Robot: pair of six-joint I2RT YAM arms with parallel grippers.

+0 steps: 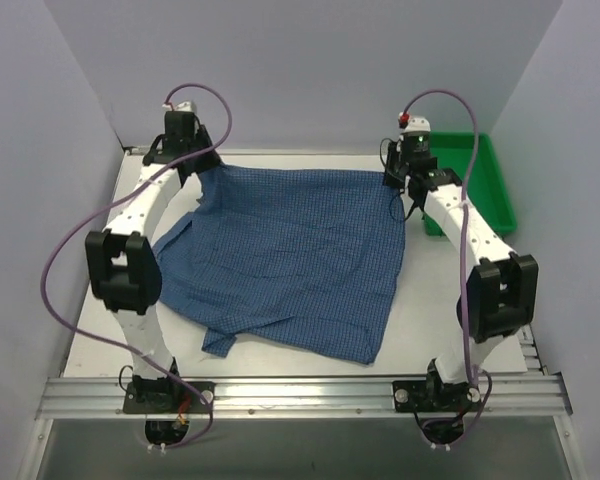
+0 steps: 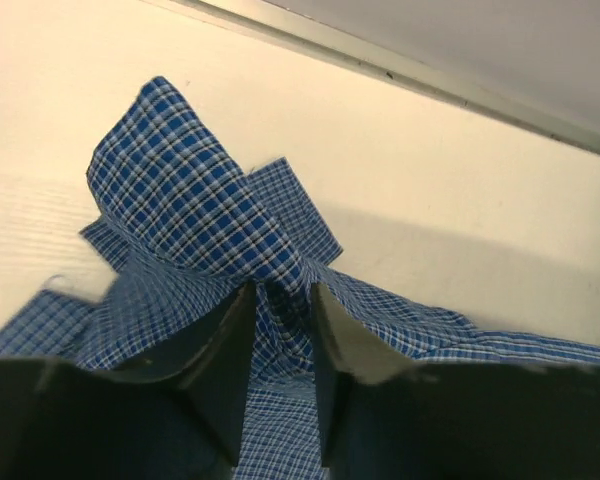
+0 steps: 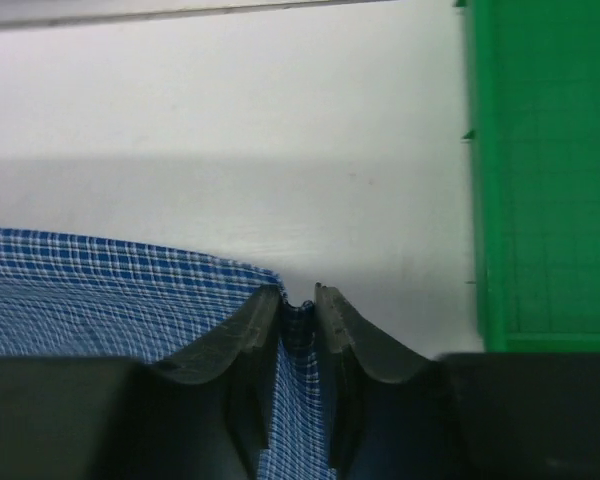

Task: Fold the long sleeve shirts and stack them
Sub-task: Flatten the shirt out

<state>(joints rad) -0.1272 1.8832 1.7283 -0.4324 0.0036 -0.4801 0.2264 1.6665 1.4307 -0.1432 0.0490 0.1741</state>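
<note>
The long sleeve shirt (image 1: 290, 255), blue fine-checked cloth, lies spread over the middle of the table with a sleeve folded under at the near left. My left gripper (image 1: 195, 165) is at its far left corner. In the left wrist view the jaws (image 2: 282, 290) stand a little apart, and a raised peak of shirt (image 2: 190, 210) is gripped between them. My right gripper (image 1: 405, 190) is at the far right corner. There the jaws (image 3: 298, 295) are pinched on a narrow fold of the shirt's edge (image 3: 100, 290).
A green bin (image 1: 485, 185) stands at the far right, close beside my right gripper, and its wall (image 3: 550, 170) fills the right of that wrist view. The white table (image 1: 90, 340) ends at grey walls behind and at both sides.
</note>
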